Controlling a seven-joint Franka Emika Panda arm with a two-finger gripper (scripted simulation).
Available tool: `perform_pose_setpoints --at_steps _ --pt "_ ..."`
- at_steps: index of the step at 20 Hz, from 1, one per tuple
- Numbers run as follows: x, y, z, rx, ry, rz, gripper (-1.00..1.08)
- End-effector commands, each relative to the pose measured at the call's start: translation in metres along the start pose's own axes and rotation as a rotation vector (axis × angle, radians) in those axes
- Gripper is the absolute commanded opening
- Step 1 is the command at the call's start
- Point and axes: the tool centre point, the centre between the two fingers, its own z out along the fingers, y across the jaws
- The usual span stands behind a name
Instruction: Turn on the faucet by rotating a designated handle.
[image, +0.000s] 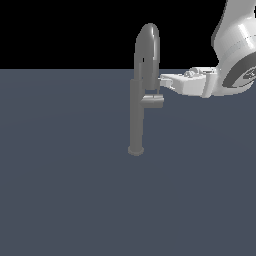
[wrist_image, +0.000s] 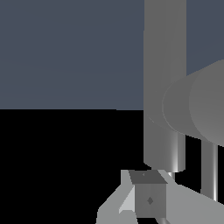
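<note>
Just ahead of the fingertips (image: 163, 80) stands the faucet (image: 136, 115), its column and arched spout blocking any straight advance. Directly beneath the fingers the handle (image: 152, 101) juts from the column, closing the way down. Behind and to either side of the fingers, the grey floor (image: 65, 190) lies open.

The desk (image: 60, 200) is a flat, plain slate-blue surface. One thing stands on it — the faucet (image: 136, 120), upright on its round base flange.
</note>
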Motion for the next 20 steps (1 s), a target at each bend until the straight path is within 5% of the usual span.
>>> perform_pose_setpoints --at_steps 1,20 --pt "-0.002 0.004 0.0 0.0 0.0 0.0 -1.0" --pt "-0.01 0.051 0.0 0.002 0.0 -0.001 -1.0"
